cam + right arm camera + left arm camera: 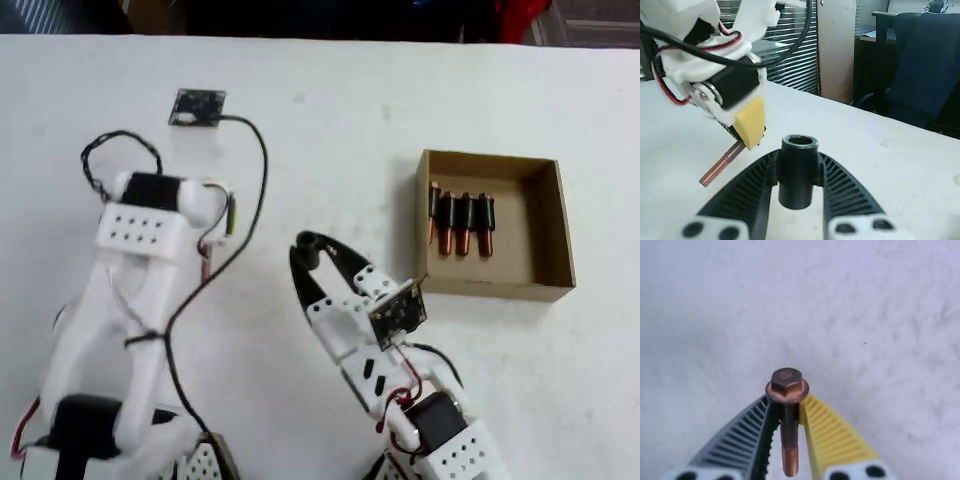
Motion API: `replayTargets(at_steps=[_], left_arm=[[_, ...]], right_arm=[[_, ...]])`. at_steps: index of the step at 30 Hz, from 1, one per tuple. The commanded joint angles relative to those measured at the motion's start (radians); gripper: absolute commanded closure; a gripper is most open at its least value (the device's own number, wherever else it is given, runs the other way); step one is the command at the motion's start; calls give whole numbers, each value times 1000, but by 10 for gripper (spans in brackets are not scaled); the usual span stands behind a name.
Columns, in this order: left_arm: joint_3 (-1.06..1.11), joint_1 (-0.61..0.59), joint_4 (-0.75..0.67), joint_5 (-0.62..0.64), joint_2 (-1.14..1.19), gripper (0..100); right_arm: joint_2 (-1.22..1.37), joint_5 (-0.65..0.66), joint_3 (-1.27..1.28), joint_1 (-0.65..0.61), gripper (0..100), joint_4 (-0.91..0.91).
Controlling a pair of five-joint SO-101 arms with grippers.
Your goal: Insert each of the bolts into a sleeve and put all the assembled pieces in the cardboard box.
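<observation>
A copper bolt (788,405) is clamped between the grey and yellow fingers of my left gripper (787,401), its threaded end pointing down at the white table. From above, this gripper (225,228) hangs left of centre, and the bolt (207,262) pokes out of it. My right gripper (798,167) is shut on an upright black sleeve (798,170) with its bore open at the top. The right gripper (306,248) and sleeve (308,243) sit at mid-table, a short way right of the bolt (720,170). The cardboard box (490,165) at the right holds several assembled pieces (460,222).
My left gripper's camera board (197,106) shows at the back left, its black cable (258,190) curving down between the two arms. The white table (340,130) is bare between the grippers and the box.
</observation>
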Motion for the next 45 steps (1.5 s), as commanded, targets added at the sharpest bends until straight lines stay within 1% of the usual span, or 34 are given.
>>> replayTargets(at_steps=[1,5,9,12,14,17,19,25,29,34,38,43,45], left_arm=[[-8,-2,23,-11,-156,977],[-8,-2,18,-11,-266,977],[-8,-1,18,-11,-369,977],[-8,1,18,-11,-437,977],[-8,27,17,-11,-481,977],[-8,93,15,-6,-549,978],[-6,136,-18,-6,-593,979],[-3,177,-84,-3,-713,979],[86,220,-189,-3,-788,979],[275,289,-428,-3,-914,979],[390,335,-559,-3,-1000,979],[454,377,-583,-2,-1038,979],[465,389,-585,26,-1041,979]], right_arm=[[-10,-9,9,-13,981,5],[-7,-9,9,-12,981,7],[-10,-9,9,-15,981,65],[-10,-9,9,-16,981,70],[-10,-9,9,-27,981,73],[-10,-9,9,-85,981,74],[-8,-2,9,-117,981,74],[-10,-2,9,-128,981,65],[-10,-2,9,-125,981,2],[-10,-2,9,-124,981,-42],[-10,-2,9,-124,981,-42],[-10,0,9,-122,981,-42],[-10,2,9,-120,981,-42]])
